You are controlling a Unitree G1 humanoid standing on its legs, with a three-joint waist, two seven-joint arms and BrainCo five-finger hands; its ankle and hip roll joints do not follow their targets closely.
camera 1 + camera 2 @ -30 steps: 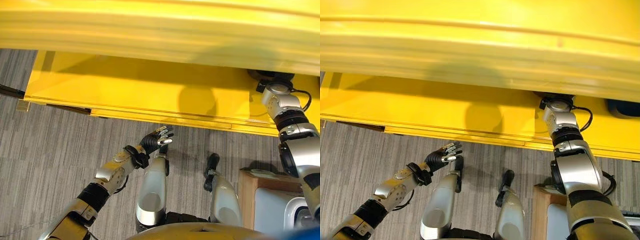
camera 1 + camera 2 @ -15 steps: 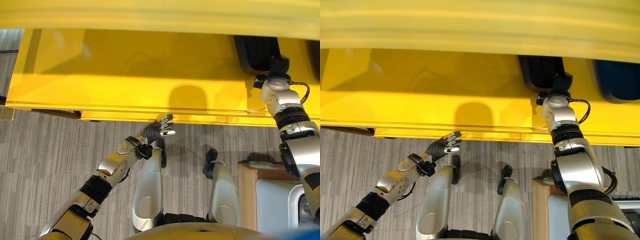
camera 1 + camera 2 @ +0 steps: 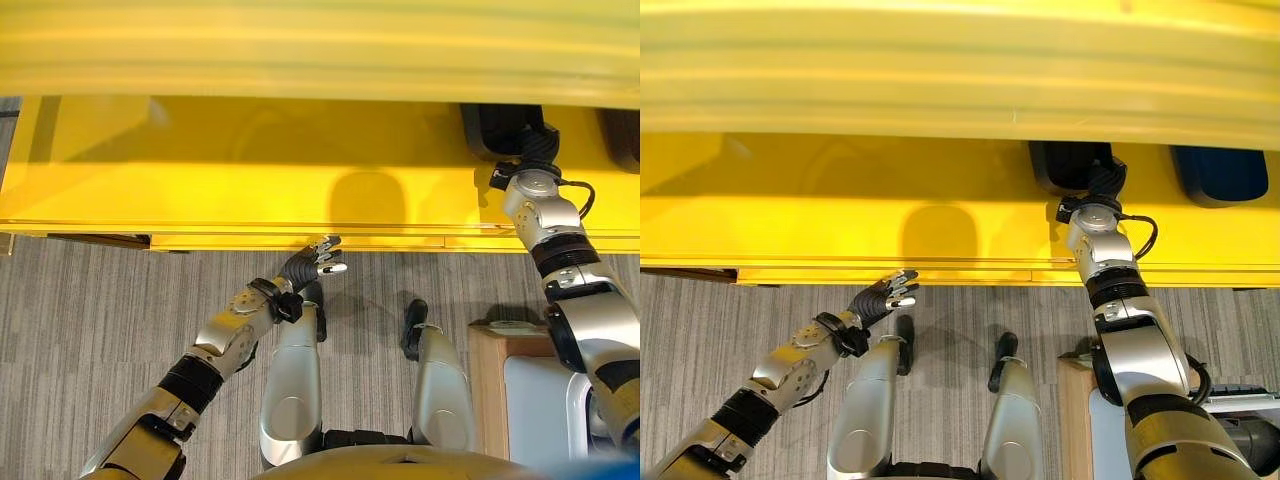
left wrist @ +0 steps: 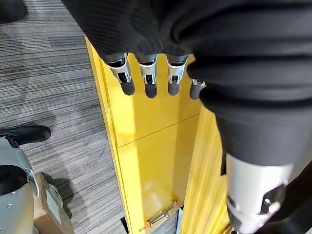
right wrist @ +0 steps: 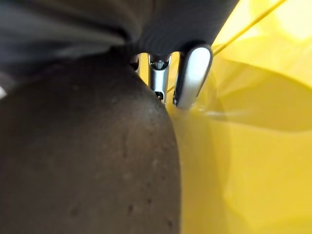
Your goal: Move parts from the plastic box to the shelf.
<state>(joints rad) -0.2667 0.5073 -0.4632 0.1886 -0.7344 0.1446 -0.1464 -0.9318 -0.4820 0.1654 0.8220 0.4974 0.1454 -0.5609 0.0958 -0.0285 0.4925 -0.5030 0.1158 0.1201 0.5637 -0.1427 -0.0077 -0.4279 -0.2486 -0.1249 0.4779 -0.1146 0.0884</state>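
Right eye view is showing the right hand (image 3: 1102,183) reaching onto the yellow shelf (image 3: 840,215), fingers wrapped against a black part (image 3: 1068,163) resting there, placement seemingly near completion, while the left hand (image 3: 883,295) is hovering relaxed and empty below the shelf's front edge.

Both eye views look steeply down from the robot's head onto the yellow shelf (image 3: 250,180), sharing its front edge and the carpet before it. The left wrist view runs along that edge from close by. The right wrist view sits pressed inside the shelf.
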